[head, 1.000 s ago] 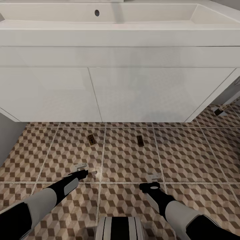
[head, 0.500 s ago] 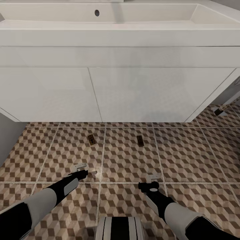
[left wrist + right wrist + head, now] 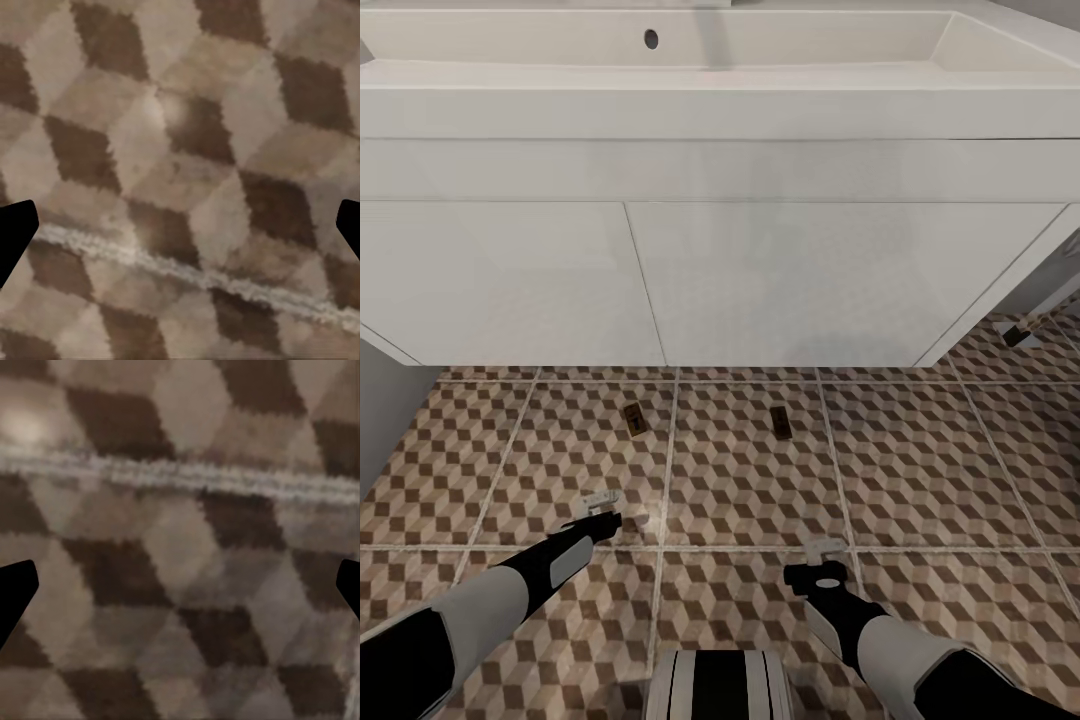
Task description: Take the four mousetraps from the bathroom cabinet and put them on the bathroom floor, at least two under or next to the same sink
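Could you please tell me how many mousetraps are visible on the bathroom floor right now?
2. One mousetrap lies on the tiles just in front of the vanity's left door; the other mousetrap lies level with it, before the right door. More may be hidden beneath the vanity.

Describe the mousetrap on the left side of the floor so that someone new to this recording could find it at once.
Start at the white bathroom sink vanity and drop to the bathroom floor just in front of it. The left mousetrap lies left of the grout line running toward the vanity; the other mousetrap lies right of it.

Bright even render, soft shadow under the sink (image 3: 720,110), wrist views blurred, blocky close-ups
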Tool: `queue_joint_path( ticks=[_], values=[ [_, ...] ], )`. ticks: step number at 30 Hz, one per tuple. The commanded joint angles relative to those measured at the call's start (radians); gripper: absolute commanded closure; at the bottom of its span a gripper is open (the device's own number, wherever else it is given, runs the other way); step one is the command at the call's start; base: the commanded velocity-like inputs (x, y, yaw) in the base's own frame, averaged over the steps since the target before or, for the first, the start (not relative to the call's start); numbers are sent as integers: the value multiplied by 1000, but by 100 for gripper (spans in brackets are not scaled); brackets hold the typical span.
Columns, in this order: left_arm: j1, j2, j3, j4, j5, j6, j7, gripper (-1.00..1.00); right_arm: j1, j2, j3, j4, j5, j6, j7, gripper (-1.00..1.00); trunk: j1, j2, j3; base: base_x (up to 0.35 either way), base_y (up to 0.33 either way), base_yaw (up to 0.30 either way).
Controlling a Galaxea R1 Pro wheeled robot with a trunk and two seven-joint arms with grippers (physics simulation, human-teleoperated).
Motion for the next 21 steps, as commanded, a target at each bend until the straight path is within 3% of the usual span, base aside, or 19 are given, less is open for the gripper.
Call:
queue_joint_path(
  ticks=[1,17,21],
  values=[
    [0,1,-8,-4,7,1,8,-100,-1,0,8,1,-10,-4,-3,-100,0,0,-1,0,0,0],
    [2,-2,-7,-11,9,1,12,-100,-1,1,8,-5,-10,-6,-3,-100,0,0,-1,-25,0,0],
    [2,-2,-7,-11,9,1,13,-100,-1,1,8,-5,-10,-6,-3,-100,-2,1,15,-15,0,0]
  ],
)
